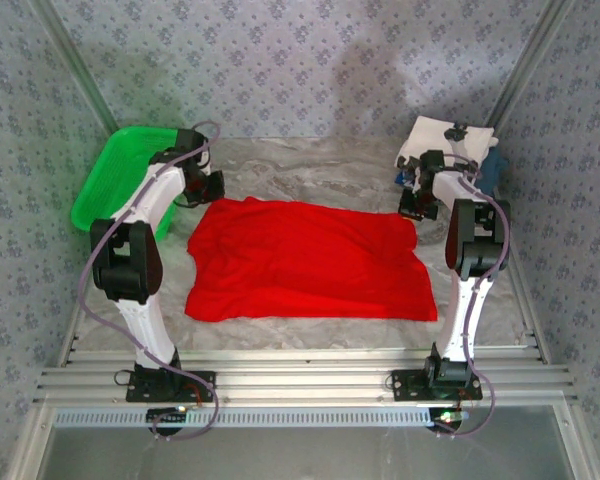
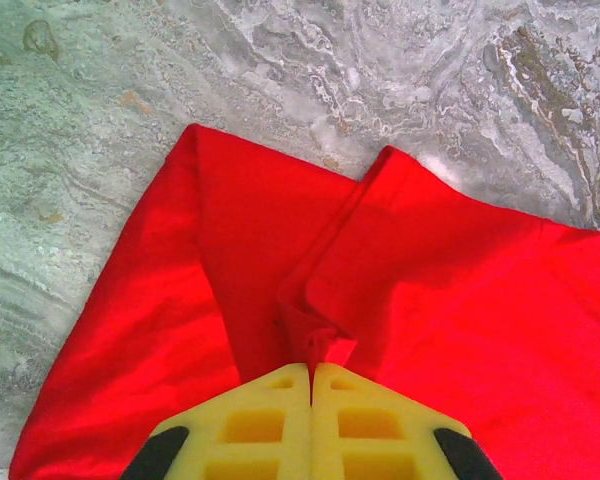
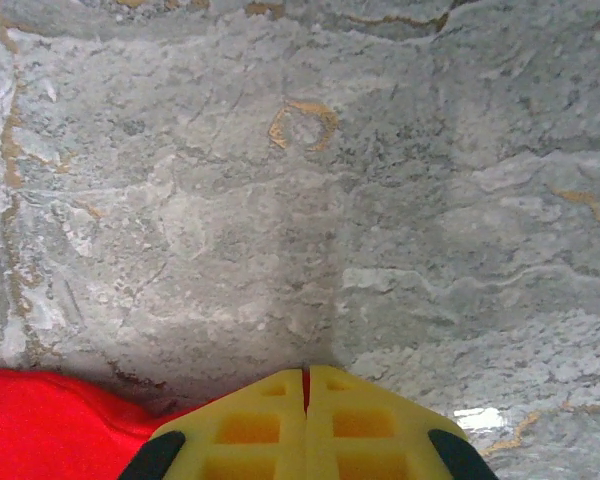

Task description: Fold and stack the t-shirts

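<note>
A bright red t-shirt (image 1: 305, 260) lies spread flat in the middle of the marble table, plain side up. My left gripper (image 1: 206, 189) sits at its far left corner, shut on a pinched ridge of the red t-shirt (image 2: 320, 345); yellow fingers (image 2: 265, 420) meet there. My right gripper (image 1: 417, 205) is at the far right corner, jaws shut with a sliver of red t-shirt (image 3: 40, 420) cloth between the yellow fingers (image 3: 360, 425). A folded white t-shirt (image 1: 445, 140) with black marks rests at the back right, over a navy one (image 1: 492, 168).
A green mesh basket (image 1: 110, 175) stands at the back left, just behind my left arm. Patterned walls and metal frame rails close in the table. A metal rail runs along the near edge by the arm bases.
</note>
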`<move>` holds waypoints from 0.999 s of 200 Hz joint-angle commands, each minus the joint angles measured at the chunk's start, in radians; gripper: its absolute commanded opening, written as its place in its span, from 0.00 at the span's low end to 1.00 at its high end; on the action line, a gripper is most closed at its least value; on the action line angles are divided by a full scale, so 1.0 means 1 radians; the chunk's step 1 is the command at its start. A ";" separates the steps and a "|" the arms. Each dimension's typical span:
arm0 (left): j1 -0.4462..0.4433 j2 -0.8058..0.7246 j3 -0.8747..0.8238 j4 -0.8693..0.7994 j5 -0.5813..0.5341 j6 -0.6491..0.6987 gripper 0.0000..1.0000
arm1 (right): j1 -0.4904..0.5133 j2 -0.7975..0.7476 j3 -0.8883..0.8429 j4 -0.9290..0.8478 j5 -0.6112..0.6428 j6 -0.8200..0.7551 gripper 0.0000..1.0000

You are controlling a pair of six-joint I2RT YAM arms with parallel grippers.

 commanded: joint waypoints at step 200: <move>0.066 0.110 0.373 -0.053 0.056 0.045 0.00 | 0.012 -0.125 0.129 0.109 0.098 0.005 0.00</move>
